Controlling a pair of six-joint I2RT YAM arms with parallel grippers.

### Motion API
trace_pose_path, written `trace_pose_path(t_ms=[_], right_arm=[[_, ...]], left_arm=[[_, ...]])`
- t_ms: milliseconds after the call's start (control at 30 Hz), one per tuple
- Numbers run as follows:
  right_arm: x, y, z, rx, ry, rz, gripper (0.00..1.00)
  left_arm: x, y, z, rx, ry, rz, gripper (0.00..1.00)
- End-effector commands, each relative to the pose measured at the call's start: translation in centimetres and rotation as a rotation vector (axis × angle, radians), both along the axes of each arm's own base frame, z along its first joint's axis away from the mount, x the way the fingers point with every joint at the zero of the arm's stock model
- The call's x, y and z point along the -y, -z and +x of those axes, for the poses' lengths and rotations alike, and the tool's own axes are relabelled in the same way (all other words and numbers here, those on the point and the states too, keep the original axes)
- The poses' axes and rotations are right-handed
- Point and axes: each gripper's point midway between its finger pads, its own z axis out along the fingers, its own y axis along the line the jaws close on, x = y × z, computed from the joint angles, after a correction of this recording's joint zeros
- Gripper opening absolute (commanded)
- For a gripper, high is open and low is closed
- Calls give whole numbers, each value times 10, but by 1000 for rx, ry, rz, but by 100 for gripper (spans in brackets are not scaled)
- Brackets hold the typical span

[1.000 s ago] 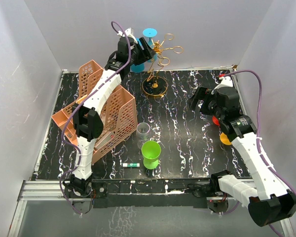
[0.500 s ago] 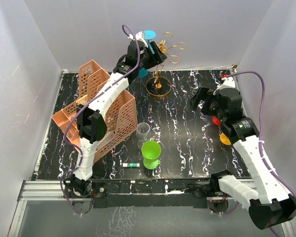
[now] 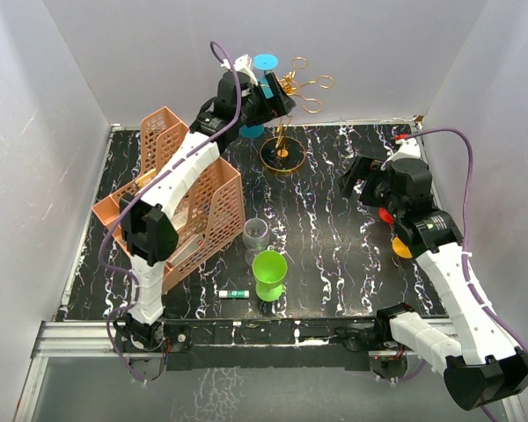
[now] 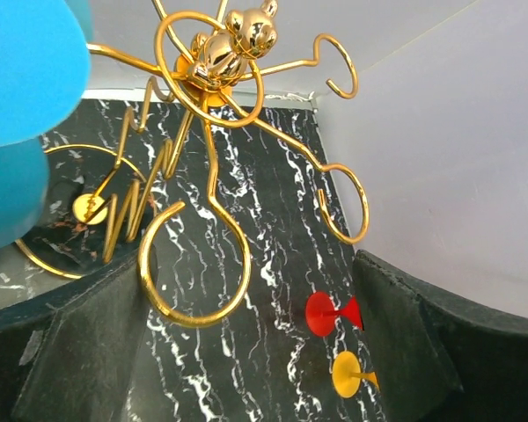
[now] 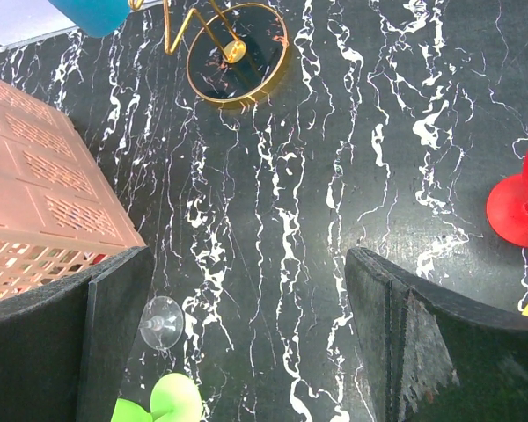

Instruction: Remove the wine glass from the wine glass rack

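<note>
Snag risk: blue wine glass (image 4: 22, 61) hangs inverted on gold wine glass rack (image 4: 216, 57), just outside open left gripper (image 4: 251, 290), whose jaws straddle loops; pulling could topple rack; right gripper (image 5: 246, 264) open, empty.

Just left of the rack (image 4: 220, 53), the blue glass (image 4: 22, 70) runs off the left wrist picture's edge — stem unseen. From above, the left gripper (image 3: 277, 95) hides most of its bowl; whether it hangs on a loop cannot be told.

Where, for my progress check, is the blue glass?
Top view, back centre: the blue glass hangs foot-up left of the gold rack, beside the left gripper.
</note>
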Motion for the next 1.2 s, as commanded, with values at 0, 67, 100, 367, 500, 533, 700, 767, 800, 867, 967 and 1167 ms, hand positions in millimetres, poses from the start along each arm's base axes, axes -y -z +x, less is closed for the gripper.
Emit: trace_pose_path(t_ms=[0, 67, 100, 367, 500, 533, 700, 767, 800, 867, 967, 1167], right_arm=[[1, -9, 0, 38, 4, -1, 99], [1, -9, 0, 37, 5, -2, 99], [1, -8, 0, 36, 3, -2, 99], [2, -6, 2, 30, 7, -10, 99], [2, -5, 2, 28, 9, -15, 99], [2, -4, 2, 28, 10, -14, 99], [3, -5, 3, 27, 13, -19, 99], [3, -5, 4, 28, 15, -21, 99], [4, -5, 5, 27, 17, -23, 99], [4, -5, 4, 29, 17, -26, 99], [5, -3, 5, 24, 20, -30, 99], [5, -2, 6, 21, 20, -36, 99]], left_arm=[[-28, -75, -32, 147, -4, 16, 92], [-38, -82, -35, 161, -20, 28, 93], [-45, -84, -35, 164, -31, 30, 93], [-102, -96, -20, 181, -179, 51, 94], [-129, -91, -2, 160, -268, 63, 93], [-133, -88, 3, 147, -277, 69, 93], [-130, -82, 26, 136, -261, 89, 90], [-127, -77, 35, 125, -258, 93, 88], [-126, -72, 39, 118, -258, 95, 87], [-126, -64, 47, 108, -264, 92, 85], [-126, -51, 56, 86, -271, 87, 83], [-119, -34, 67, 62, -250, 70, 76]])
